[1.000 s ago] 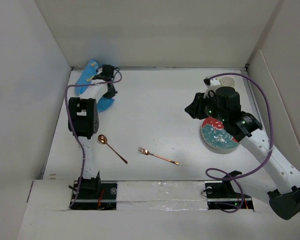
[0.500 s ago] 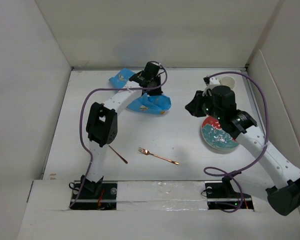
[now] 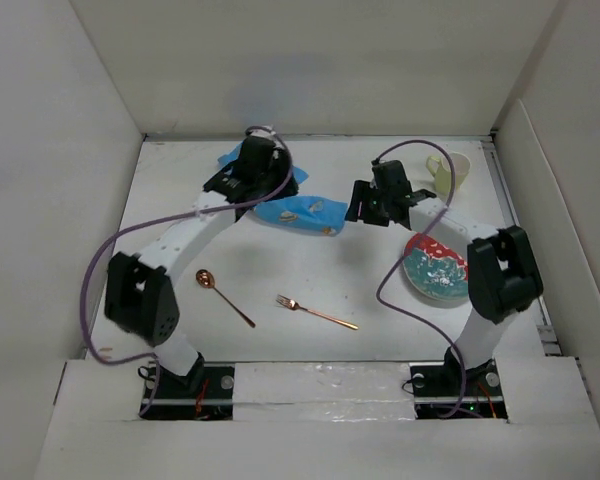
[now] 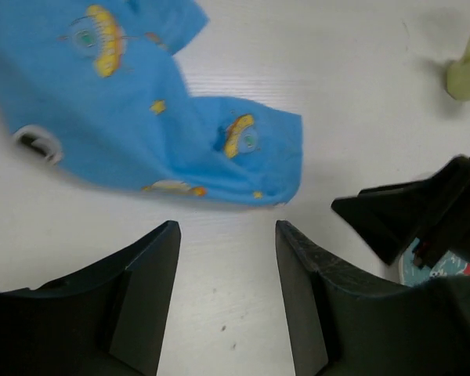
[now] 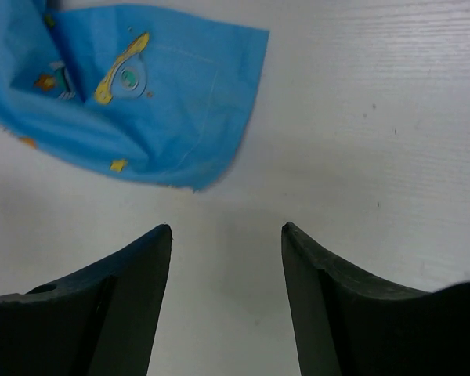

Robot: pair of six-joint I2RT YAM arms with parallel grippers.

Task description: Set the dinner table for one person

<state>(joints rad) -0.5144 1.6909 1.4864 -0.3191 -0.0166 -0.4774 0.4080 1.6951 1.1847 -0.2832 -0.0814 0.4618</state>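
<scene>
**Q:** What are the fingers doing?

**A:** The left fingers are spread apart and grip nothing. Bare white desk shows in the gap between them. The right fingers are spread the same way, also empty, with desk in the gap.

**Q:** What lies closest to them?

**A:** A blue cloth with yellow cartoon prints lies rumpled on the desk, just beyond both pairs of fingertips. From above, the left fingers are over the cloth's far left part. The right fingers point at its right end, just beside it.

**Q:** And further out?

**A:** A round plate, teal with a red patch, sits on the right side of the desk, partly under the right arm. A pale cup stands near the far right corner. Toward the near edge lie a copper-coloured spoon on the left and a matching fork near the middle, apart from each other.

**Q:** Where is the desk itself?

**A:** It is the flat white surface under everything, enclosed by white walls. Both arms rise from its near edge.
</scene>
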